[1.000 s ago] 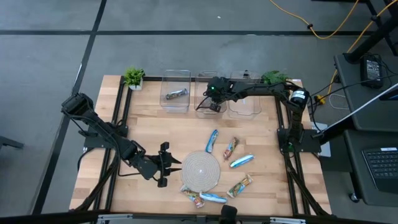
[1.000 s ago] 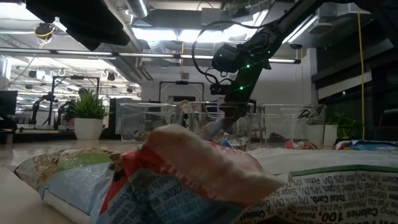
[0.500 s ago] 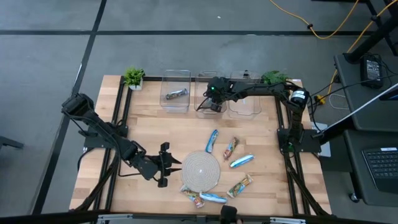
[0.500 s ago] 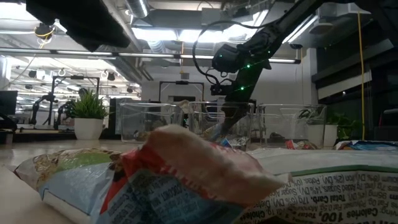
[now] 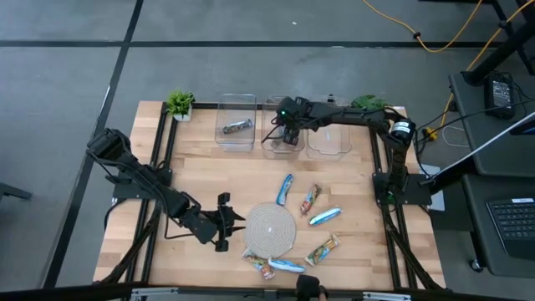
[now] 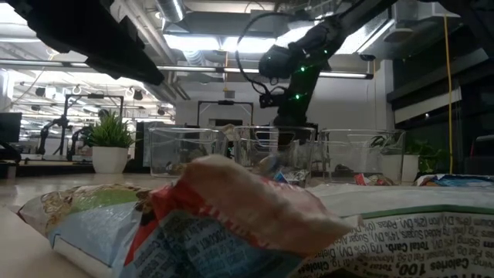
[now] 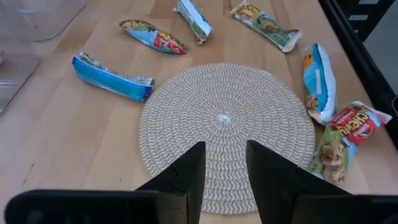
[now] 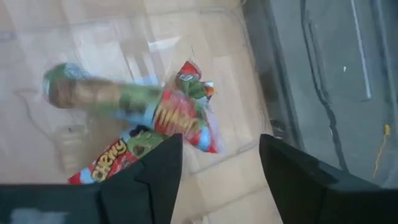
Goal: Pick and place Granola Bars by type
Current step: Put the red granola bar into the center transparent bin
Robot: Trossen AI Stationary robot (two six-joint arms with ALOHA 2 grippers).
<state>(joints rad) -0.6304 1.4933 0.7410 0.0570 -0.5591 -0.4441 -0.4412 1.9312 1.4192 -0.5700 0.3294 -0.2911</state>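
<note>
My right gripper (image 5: 288,136) (image 8: 214,174) hangs open over the middle clear bin (image 5: 279,106) at the far edge. Below its fingers a red-green bar (image 8: 130,102) shows blurred inside the bin, above another red-wrapped bar (image 8: 115,163) on the bin floor. My left gripper (image 5: 224,222) (image 7: 224,168) is open, low at the left rim of the round woven mat (image 5: 269,227). Several bars lie flat on the table around the mat: blue ones (image 5: 286,188) (image 5: 324,216) (image 7: 112,78) and red-green ones (image 5: 311,199) (image 7: 342,137). A grey-blue bar (image 5: 236,127) lies in the left bin.
Three clear bins (image 5: 328,134) stand in a row along the far edge between two small potted plants (image 5: 179,104) (image 5: 368,104). In the low view a red-green bar (image 6: 231,216) fills the foreground. Bare wood lies between the bins and the mat.
My right gripper has risen and shifted slightly toward the table's far edge over the middle bin. My left gripper has come down a little.
</note>
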